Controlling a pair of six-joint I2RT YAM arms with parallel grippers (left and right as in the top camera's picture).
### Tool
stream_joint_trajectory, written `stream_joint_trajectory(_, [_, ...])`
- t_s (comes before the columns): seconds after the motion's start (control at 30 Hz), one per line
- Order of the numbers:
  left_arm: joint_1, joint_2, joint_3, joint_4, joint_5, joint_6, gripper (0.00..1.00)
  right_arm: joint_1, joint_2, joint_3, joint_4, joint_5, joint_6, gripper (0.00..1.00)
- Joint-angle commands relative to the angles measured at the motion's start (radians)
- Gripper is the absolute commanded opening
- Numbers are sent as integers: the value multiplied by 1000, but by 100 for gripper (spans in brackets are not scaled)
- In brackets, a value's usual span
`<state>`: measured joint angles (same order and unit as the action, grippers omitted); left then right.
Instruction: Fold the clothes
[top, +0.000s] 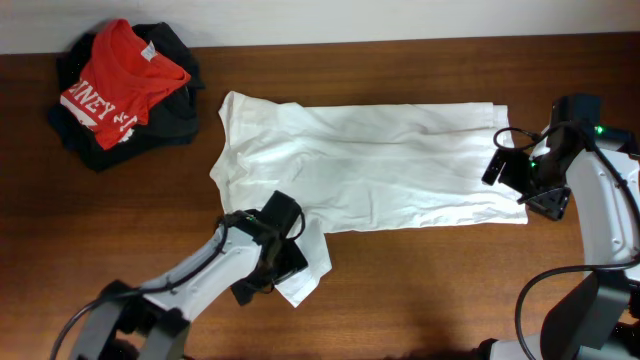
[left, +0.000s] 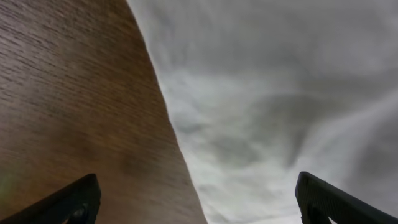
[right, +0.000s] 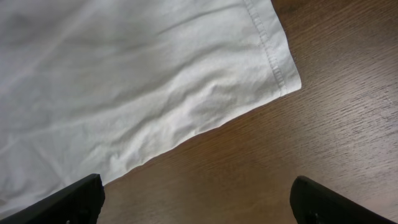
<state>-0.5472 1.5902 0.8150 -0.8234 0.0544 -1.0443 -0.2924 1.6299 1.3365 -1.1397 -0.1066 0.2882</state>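
Pile of dark garments (top: 150, 125) sits at the table's far left corner, with a red T-shirt (top: 120, 85) with white lettering on top. Table (top: 430, 290) is dark brown wood grain; a pale wall strip (top: 400, 18) runs along the top edge. White T-shirt (top: 370, 165) lies spread flat across the middle, wrinkled, close beside the pile, with one sleeve sticking out at its lower left. Left gripper (left: 199, 208) hangs over that sleeve area, above the cloth edge where it meets wood, jaws spread wide, nothing in them. Right gripper (right: 198, 202) hangs at the shirt's right end over the hemmed corner, jaws also fully apart, gripping nothing.
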Motion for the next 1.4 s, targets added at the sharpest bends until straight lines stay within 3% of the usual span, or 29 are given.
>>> stream_joint_trajectory(0.0, [-3,59,-14,19,2,-18,99,-4,1,-3,0,-6,8,99])
stream_joint_trajectory(0.03, [-3,69,-14,26,5,-18,98,-4,1,-3,0,-6,8,99])
stream_joint_trajectory(0.07, [-3,86,-14,37,5,-17,90,-4,1,-3,0,-6,8,99])
stream_joint_trajectory(0.13, [-3,113,-16,50,5,-17,89,-4,1,-3,-2,-6,8,99])
stream_joint_trajectory(0.17, [-3,135,-16,60,11,-17,82,-4,1,-3,-4,-6,8,99])
stream_joint_trajectory(0.23, [-3,169,-16,72,21,-17,61,-5,1,-3,-4,2,9,99])
stream_joint_trajectory(0.27, [-3,196,-16,81,21,-18,42,-5,1,-3,-4,26,10,99])
stream_joint_trajectory(0.4, [-3,235,-16,98,21,-18,1,-11,1,-3,-3,134,70,99])
stream_joint_trajectory(0.6, [23,236,-16,98,-7,-17,1,-66,24,-3,0,136,72,99])
stream_joint_trajectory(0.83, [103,236,-31,90,-48,13,1,-87,211,-5,34,145,72,100])
stream_joint_trajectory(1.13, [103,236,-44,106,-47,13,1,-122,314,-9,161,146,81,83])
stream_joint_trajectory(1.37, [103,236,-44,109,-44,13,1,-122,347,-64,200,146,111,82])
